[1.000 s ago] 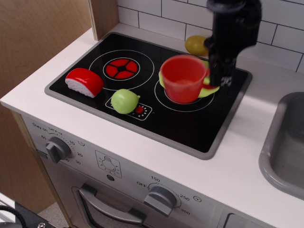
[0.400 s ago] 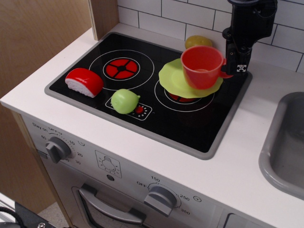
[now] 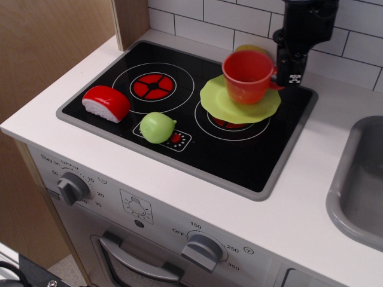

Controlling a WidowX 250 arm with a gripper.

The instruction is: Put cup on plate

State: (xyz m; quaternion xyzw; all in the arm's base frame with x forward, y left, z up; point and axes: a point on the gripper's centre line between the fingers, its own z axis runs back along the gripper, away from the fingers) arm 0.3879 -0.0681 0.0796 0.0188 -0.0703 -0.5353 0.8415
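Note:
The red-orange cup [image 3: 247, 75] is upright over the back part of the lime-green plate [image 3: 238, 107], which lies on the right burner of the toy stove. The cup's base looks at or just above the plate; I cannot tell whether it touches. My black gripper [image 3: 286, 76] hangs down at the cup's right side. Its fingers are closed at the cup's handle [image 3: 275, 85].
A red-and-white half-round toy food [image 3: 106, 103] lies at the left of the black stovetop [image 3: 227, 155]. A green ball [image 3: 158, 127] sits at the front middle. A yellow toy [image 3: 254, 49] is partly hidden behind the cup. A grey sink [image 3: 359, 179] is at the right, a tiled wall behind.
The gripper has carried the cup back and to the right, from in front of the plate to over its back part. The plate now shows much more. Other toys have not moved.

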